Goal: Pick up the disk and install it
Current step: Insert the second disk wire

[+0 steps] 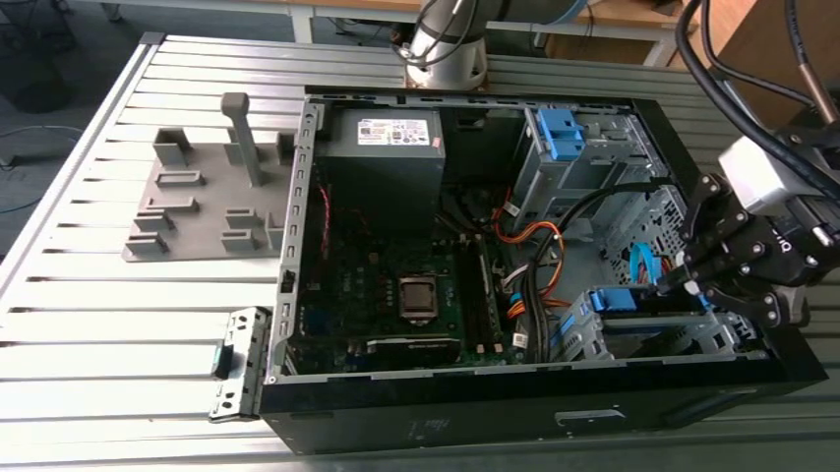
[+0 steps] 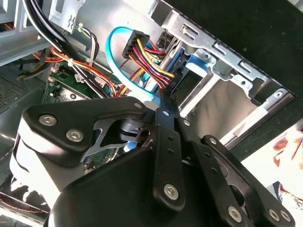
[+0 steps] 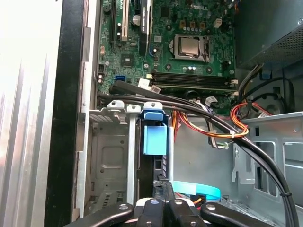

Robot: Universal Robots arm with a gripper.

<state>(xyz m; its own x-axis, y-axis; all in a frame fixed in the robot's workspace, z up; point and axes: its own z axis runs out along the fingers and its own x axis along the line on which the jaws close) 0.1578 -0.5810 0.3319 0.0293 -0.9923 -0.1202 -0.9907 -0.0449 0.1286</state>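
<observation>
Exterior view: the gripper (image 1: 691,283) hovers at the drive cage (image 1: 729,339), where the disk (image 1: 628,300) already sits slotted. Second wrist view: fingers (image 2: 166,142) pinched together, holding nothing. First wrist view: the disk's blue carrier looks seated, so the install seems nearly done

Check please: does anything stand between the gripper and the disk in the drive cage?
Nothing visible does. The gripper is right at the disk, which sits in the drive cage. A light-blue cable and coloured power wires run close beside, not between.
</observation>
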